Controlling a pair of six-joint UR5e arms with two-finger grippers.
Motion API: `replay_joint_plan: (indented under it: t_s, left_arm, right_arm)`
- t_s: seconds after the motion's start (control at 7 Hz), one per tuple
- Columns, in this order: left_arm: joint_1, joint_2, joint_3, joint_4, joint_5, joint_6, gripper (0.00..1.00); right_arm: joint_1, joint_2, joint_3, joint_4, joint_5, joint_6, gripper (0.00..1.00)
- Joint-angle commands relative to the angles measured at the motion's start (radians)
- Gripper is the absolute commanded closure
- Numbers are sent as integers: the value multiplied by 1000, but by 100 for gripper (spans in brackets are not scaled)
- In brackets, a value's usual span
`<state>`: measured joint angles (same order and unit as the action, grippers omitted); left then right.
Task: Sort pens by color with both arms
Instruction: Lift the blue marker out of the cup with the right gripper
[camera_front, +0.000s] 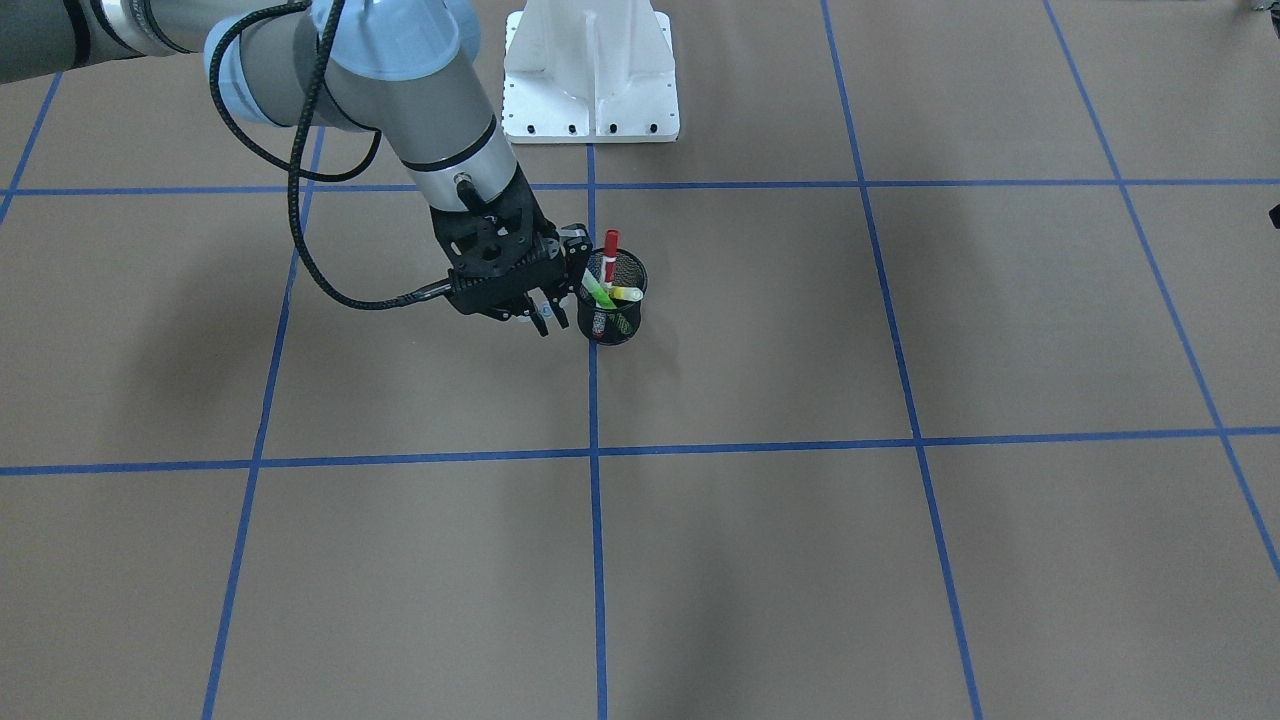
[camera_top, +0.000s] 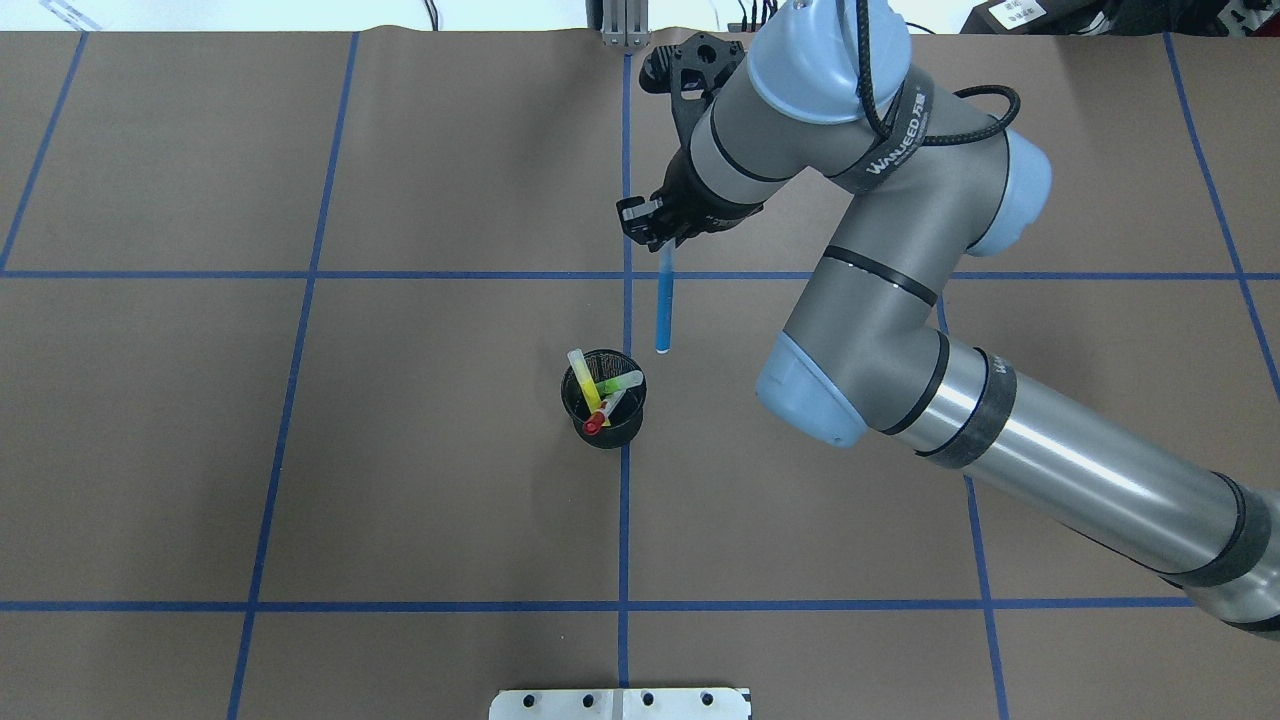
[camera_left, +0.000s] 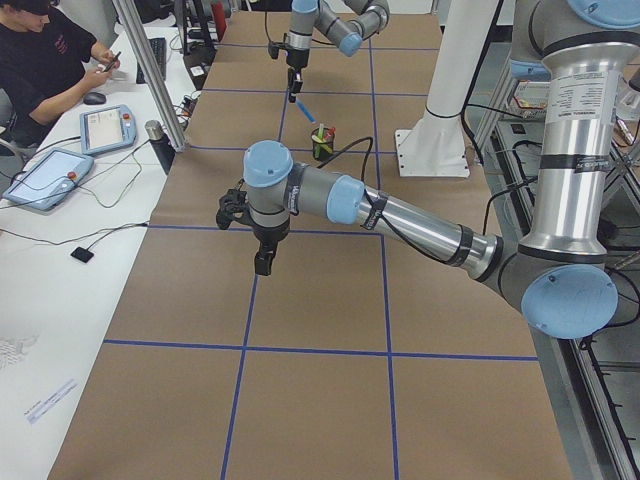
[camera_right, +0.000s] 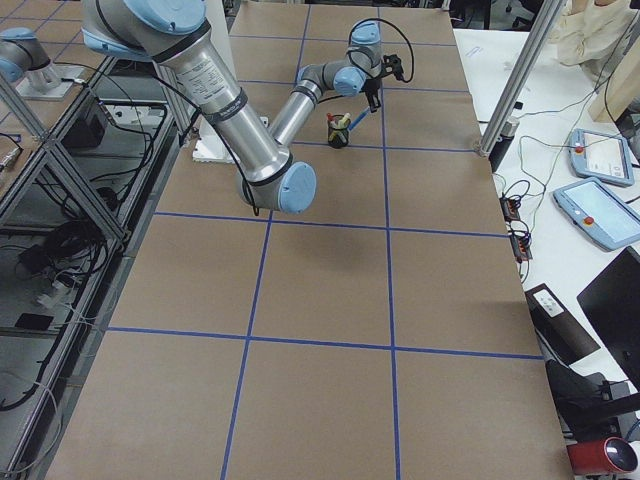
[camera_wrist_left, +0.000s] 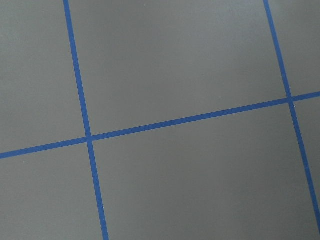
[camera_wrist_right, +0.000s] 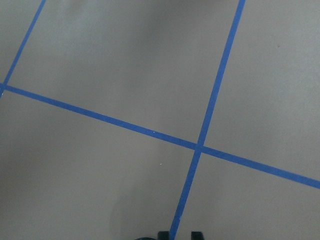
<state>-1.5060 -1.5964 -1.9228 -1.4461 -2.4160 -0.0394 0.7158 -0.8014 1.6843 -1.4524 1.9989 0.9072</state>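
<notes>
A black mesh cup stands near the table's middle and holds the neon yellow pen, the neon green pen and the red-ended white pen. My right gripper is beyond the cup, shut on the top of the blue pen. That pen hangs tilted in the air, clear of the cup. In the front-facing view the right gripper sits just beside the cup. My left gripper shows only in the exterior left view, hanging over bare table; I cannot tell its state.
The white pedestal base stands on the robot's side of the table. Blue tape lines divide the brown surface into squares. A person sits at a side table with teach pendants, behind a metal post.
</notes>
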Motion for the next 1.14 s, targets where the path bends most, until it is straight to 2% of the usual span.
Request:
replay_joint_plan:
  t_s: [0.0, 0.43, 0.71, 1.0]
  left_arm:
    - [7, -1, 1, -5, 0, -5, 1]
    - [21, -17, -2, -7, 0, -40, 1]
    - [52, -25, -2, -66, -2, -132, 1]
    - [139, -56, -4, -156, -2, -311, 1]
  right_arm:
    - [14, -5, -6, -16, 26, 1, 88]
    - [10, -7, -84, -77, 82, -40, 87]
    - [7, 16, -162, -71, 83, -85, 88]
    - [25, 126, -300, -68, 78, -91, 88]
